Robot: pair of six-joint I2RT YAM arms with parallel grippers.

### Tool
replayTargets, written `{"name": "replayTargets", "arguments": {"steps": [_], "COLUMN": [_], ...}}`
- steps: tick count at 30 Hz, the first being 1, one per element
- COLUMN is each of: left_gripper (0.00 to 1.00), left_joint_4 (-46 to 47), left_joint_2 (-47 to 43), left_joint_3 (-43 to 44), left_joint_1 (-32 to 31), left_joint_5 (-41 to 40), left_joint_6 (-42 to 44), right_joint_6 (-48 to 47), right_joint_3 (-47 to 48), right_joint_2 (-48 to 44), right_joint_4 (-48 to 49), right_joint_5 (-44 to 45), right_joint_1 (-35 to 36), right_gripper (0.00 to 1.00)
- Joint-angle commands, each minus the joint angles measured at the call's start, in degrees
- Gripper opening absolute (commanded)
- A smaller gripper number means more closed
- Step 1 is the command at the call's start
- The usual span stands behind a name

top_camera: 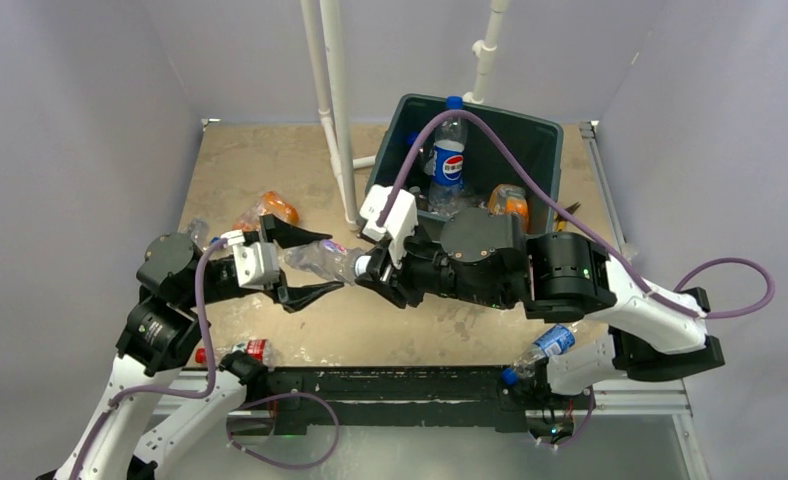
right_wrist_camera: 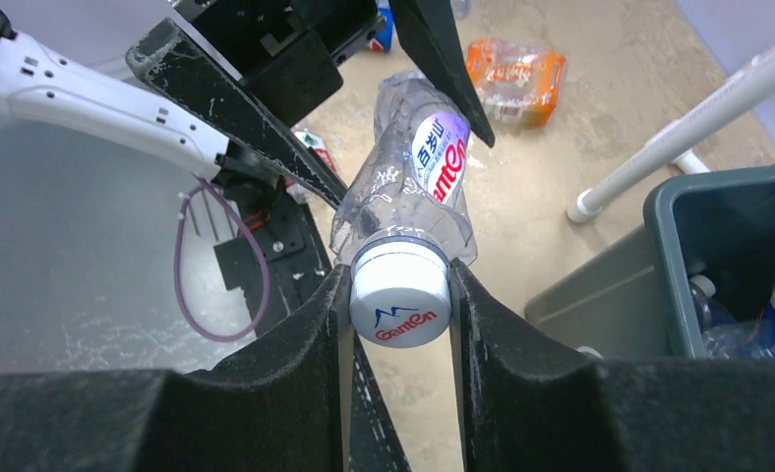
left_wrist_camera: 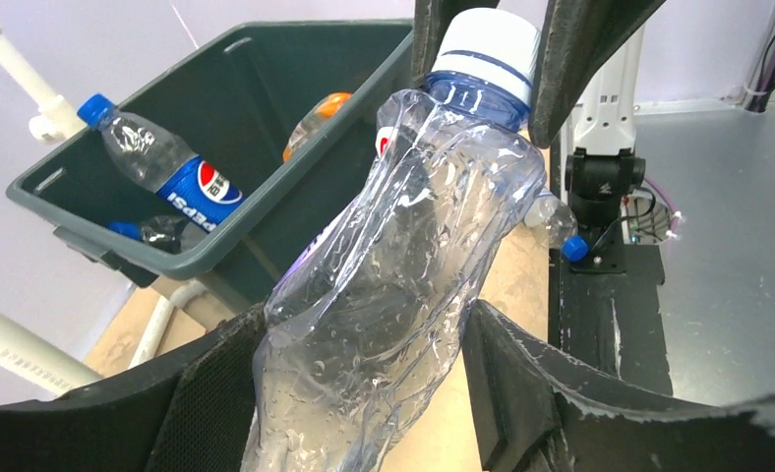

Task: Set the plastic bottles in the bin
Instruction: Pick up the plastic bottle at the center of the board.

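Note:
A crushed clear bottle [top_camera: 320, 260] [left_wrist_camera: 403, 256] [right_wrist_camera: 413, 177] with a white cap hangs above the table between both arms. My right gripper [top_camera: 370, 268] [right_wrist_camera: 400, 295] is shut on its cap. My left gripper [top_camera: 335, 263] [left_wrist_camera: 364, 383] straddles the bottle's body, and both fingers are closing in on its sides. The dark green bin [top_camera: 560, 140] [left_wrist_camera: 118, 246] [right_wrist_camera: 679, 197] stands at the back, just beyond the right arm. Inside it are a Pepsi bottle [top_camera: 448, 160] [left_wrist_camera: 182, 182] and an orange-labelled bottle [top_camera: 510, 200].
An orange-labelled bottle [top_camera: 275, 208] [right_wrist_camera: 513, 74] lies on the table at the far left. A red-labelled bottle [top_camera: 240, 350] rests by the left arm's base, and a blue-capped one [top_camera: 545, 345] by the right base. White pipes [top_camera: 335, 110] stand left of the bin.

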Motion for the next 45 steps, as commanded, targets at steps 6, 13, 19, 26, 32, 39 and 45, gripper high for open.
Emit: {"name": "replayTargets", "arguments": {"steps": [6,13,19,26,32,39,45], "left_gripper": [0.45,0.21,0.0,0.0,0.0,0.0,0.0], "left_joint_4": [9.19,15.06,26.15,41.14,49.0,49.17,48.17], "left_joint_2": [1.8,1.67,-0.44,-2.87,-4.5,-3.38,-1.87], "left_joint_3": [-1.7,-2.25,-5.71,-10.6,-13.41,-12.8,-12.26], "left_joint_1": [-0.04,-0.06,-0.02,-0.01,-0.02,-0.07,-0.06], "left_joint_5": [2.43,4.97,5.84,0.27,-5.61,-5.69,-4.21], "left_joint_6": [-7.15,-12.78,-21.04,-33.96,-41.17,-41.73,-43.09], "right_joint_6": [-0.56,-0.58,0.38,2.58,2.81,1.92,-0.13], "right_joint_3": [-6.34,-8.27,-13.23,-31.59,-37.75,-35.76,-29.66], "right_joint_2": [-5.48,-6.3,-9.91,-21.67,-23.65,-18.28,-10.44], "right_joint_4": [20.73,25.41,32.77,54.04,62.35,63.68,62.96], "right_joint_5": [-7.36,-14.07,-17.16,-14.34,-9.94,-6.23,-3.18], "right_joint_1": [0.39,0.39,0.37,0.4,0.37,0.45,0.41], "right_gripper": [0.0,0.0,0.32,0.97,0.99,0.99,0.97]}}
